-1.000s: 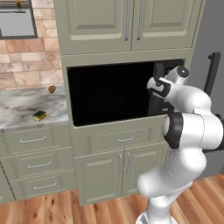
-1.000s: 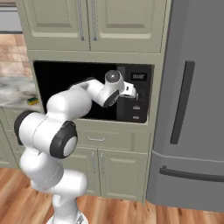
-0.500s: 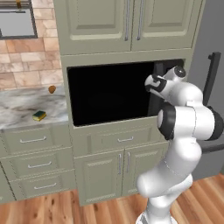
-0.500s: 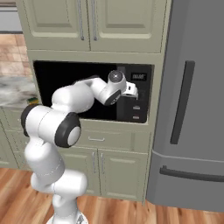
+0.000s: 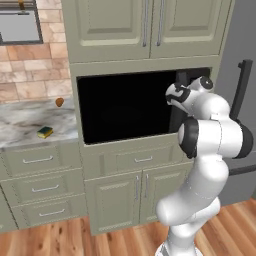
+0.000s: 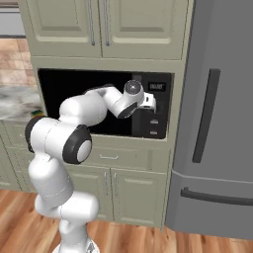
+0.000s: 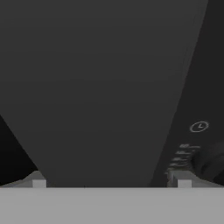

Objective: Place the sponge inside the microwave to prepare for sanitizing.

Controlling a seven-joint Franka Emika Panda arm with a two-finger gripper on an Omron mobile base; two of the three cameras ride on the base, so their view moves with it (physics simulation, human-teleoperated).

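Our hand (image 5: 172, 95) wide open, empty, at microwave (image 5: 125, 107) door. Sponge (image 5: 45, 132) on counter (image 5: 20, 125) looks light, squishy; we pinch its sides.

The arm (image 5: 210, 135) has twisted at its elbow and now stands taller and straighter. The tool (image 6: 148, 101) has slid a little toward the microwave (image 5: 125, 107) buttons, so its front is closer to them.

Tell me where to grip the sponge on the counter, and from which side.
Probably from above, across the narrower sides of the sponge. It lies flat on the marble counter, green layer up, apart from the small orange-brown object, so its sides look free.
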